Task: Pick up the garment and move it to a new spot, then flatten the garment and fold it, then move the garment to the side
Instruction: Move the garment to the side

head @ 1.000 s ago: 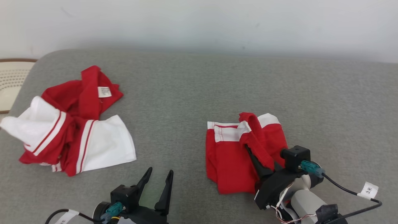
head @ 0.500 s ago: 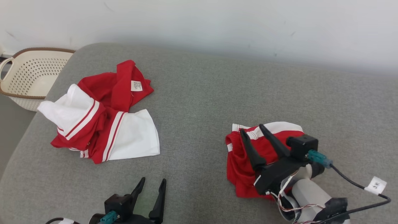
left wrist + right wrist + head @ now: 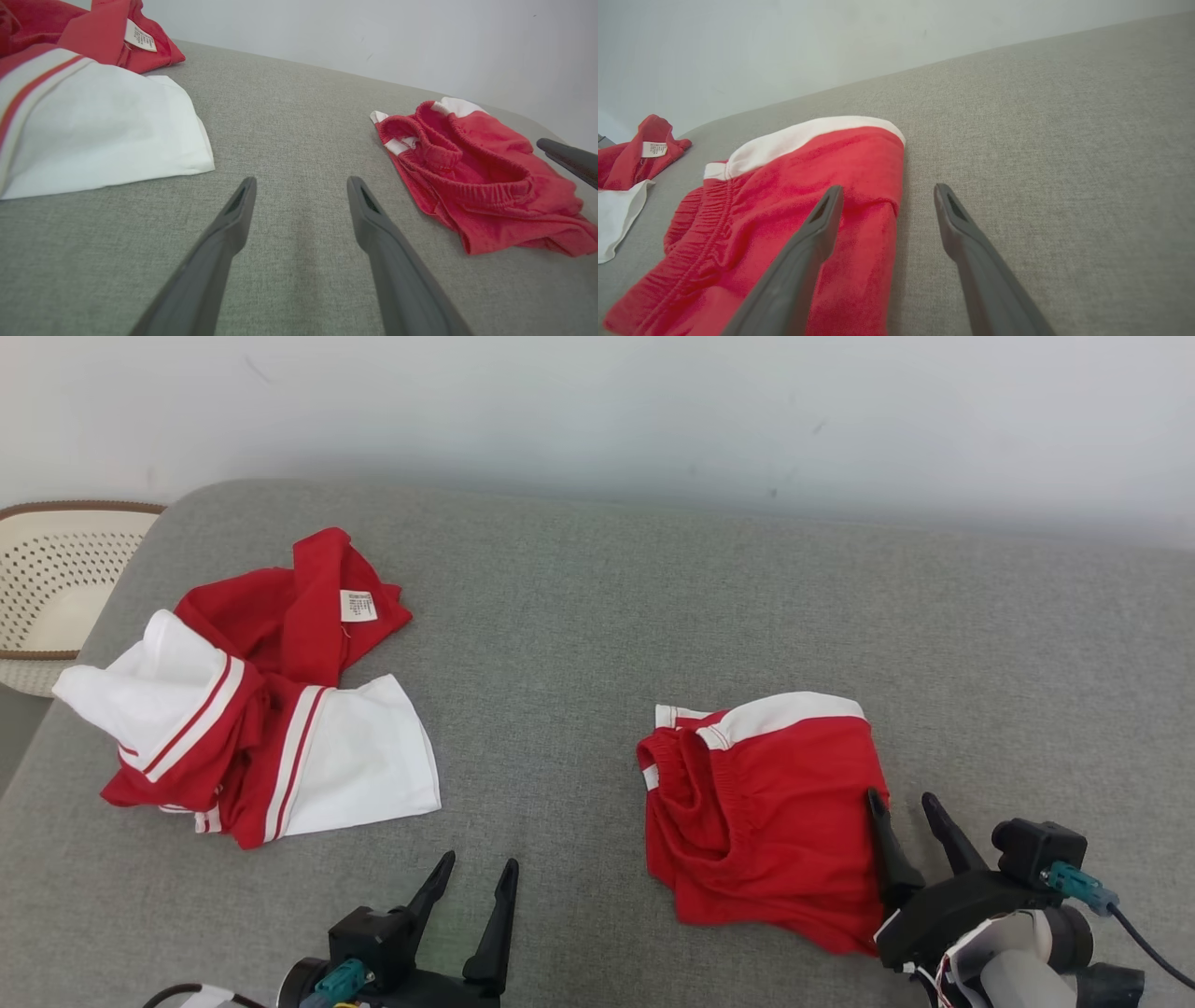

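1. Grey cushion (image 3: 597, 616): work surface under both grippers, running ahead of them to a pale wall.
2. Red-and-white top (image 3: 252, 709): crumpled heap, ahead and to the left of the left gripper (image 3: 480, 861). Not flattened or folded, and judged to be work left over if it counts in the task.
3. Red shorts (image 3: 766, 803): compact, roughly square bundle with the white band on the far edge. It lies just ahead and left of the right gripper (image 3: 901, 796). Folding looks still under way; the shift to the side is judged not yet done.
4. Basket (image 3: 56, 588): perforated, off the cushion, far left of the left gripper.
5. Right gripper: fingers parted, holding nothing, straddling the shorts' right edge. Whether it touches the cloth cannot be told.
6. Left gripper: fingers spread, empty, over bare cushion.
7. Care label (image 3: 358, 605): on the top's red fold.
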Controlling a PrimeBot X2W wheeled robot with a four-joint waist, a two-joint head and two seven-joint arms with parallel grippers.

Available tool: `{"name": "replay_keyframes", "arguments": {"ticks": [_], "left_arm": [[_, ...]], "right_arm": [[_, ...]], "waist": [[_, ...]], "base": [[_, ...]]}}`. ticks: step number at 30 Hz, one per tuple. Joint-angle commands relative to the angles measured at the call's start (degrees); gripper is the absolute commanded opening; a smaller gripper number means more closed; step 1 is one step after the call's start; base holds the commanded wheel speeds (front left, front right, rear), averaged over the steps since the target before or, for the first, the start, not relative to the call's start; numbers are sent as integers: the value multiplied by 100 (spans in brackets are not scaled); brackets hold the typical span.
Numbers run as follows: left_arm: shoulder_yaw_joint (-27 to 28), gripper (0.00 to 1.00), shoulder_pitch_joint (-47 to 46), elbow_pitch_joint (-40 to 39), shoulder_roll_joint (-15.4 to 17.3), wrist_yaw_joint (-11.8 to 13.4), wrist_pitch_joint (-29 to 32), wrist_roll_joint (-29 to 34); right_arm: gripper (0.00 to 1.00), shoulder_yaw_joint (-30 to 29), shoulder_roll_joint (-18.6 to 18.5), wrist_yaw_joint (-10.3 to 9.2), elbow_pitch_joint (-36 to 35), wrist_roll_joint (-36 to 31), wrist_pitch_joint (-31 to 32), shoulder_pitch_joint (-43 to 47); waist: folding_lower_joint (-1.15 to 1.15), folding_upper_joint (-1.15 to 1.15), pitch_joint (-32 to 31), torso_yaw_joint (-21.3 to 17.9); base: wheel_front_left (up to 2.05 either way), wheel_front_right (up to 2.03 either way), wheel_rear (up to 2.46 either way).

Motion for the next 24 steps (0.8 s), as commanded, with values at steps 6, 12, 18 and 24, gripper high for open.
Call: {"name": "replay_keyframes", "arguments": {"ticks": [6, 12, 18, 24], "left_arm": [[-95, 100, -80, -142, 12, 13, -7, 128], [-131, 100, -73, -159, 8, 29, -7, 231], [-101, 100, -46, -109, 8, 52, -7, 358], [11, 100, -14, -112, 8, 52, -7, 552]], "right_arm": [[100, -98, 204, -6, 330, 317, -3, 39], [100, -68, 281, -6, 668, 342, -3, -121], [0, -94, 300, -6, 727, 301, -2, -261], [0, -312, 257, -6, 473, 19, -3, -289]], "waist": [[0, 0, 39, 202], [0, 0, 71, 325], [0, 0, 76, 273], [0, 0, 62, -172]], "base": [[0, 0, 0], [0, 0, 0], [0, 0, 0], [0, 0, 0]]}}
